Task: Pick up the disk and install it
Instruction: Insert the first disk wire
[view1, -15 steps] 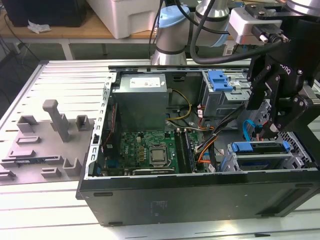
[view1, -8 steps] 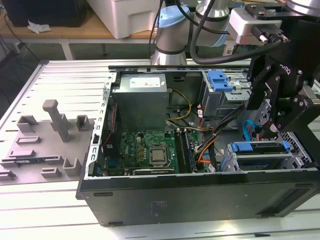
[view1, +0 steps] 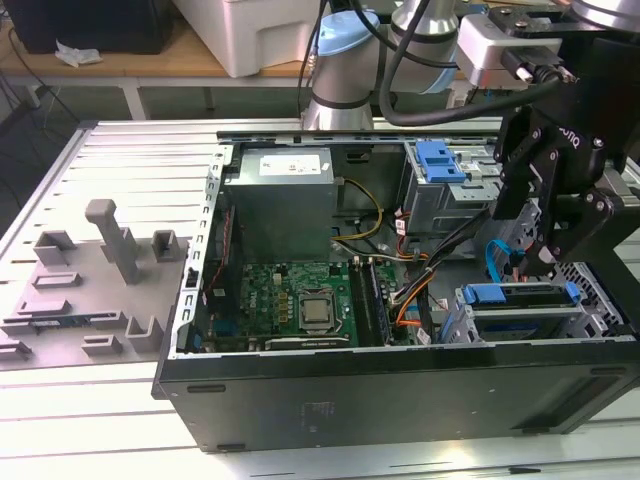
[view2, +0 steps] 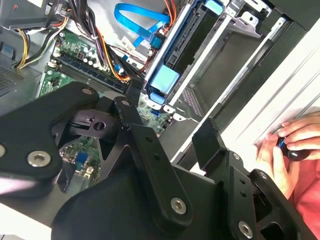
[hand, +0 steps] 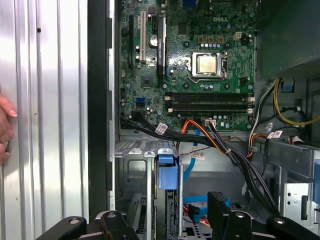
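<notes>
**Gripper.** The gripper (view1: 527, 238) hangs over the open computer case (view1: 400, 390). Its fingers (hand: 217, 209) are spread wide and hold nothing.

**Disk.** The disk (view1: 520, 295) sits in the drive cage (view1: 470, 320) inside the case, directly below the gripper. In both wrist views its blue carrier rail (view2: 164, 80) lies in line with the gap between the fingers and apart from them. How fully the disk is seated in the cage cannot be told.

**Case contents.**
- A blue data cable (view1: 495, 262) runs just beside the gripper, between it and the disk.
- A second cage with a blue latch (view1: 440, 160) stands behind the gripper.
- The motherboard (view1: 290, 300) lies on the case floor, away from the gripper toward the exterior view's left.
- The grey power supply (view1: 280, 200) stands further back on that side.
- Bundled wires (hand: 235, 155) cross between the motherboard and the disk.

**Surroundings.** The case rests on a slotted metal table (view1: 120, 160). A grey fixture plate (view1: 80, 290) lies well apart from the gripper. A person's hand (view2: 290, 145) rests on the table outside the case wall.
</notes>
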